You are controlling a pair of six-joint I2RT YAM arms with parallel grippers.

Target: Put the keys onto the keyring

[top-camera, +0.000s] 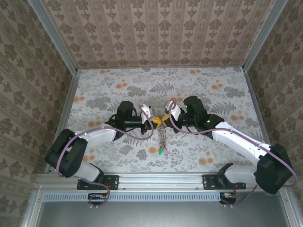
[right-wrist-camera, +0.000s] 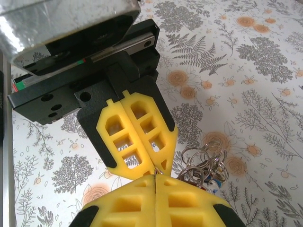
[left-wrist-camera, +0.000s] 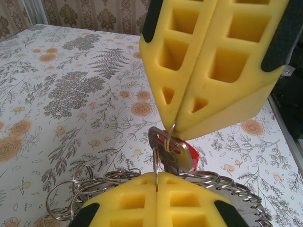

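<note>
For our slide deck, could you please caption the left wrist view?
Left gripper and right gripper, both shut, pinch thin ring wire with a red-tagged key between them.

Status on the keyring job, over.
Left end effector and right end effector both shut, tip to tip, pinching keyring wire. Red-tagged key between the tips. Nothing in the way.

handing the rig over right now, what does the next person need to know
Grippers: the left gripper and the right gripper are both shut, tip to tip above the table, each pinching thin ring wire of the keyring.
Things: the key with the red tag hangs on the wire between the two tips; the rest of the bunch trails below them.
Done: that key looks hooked on, but I cannot tell whether it is fully threaded.
Left: probably seat it, check it, then let go.
</note>
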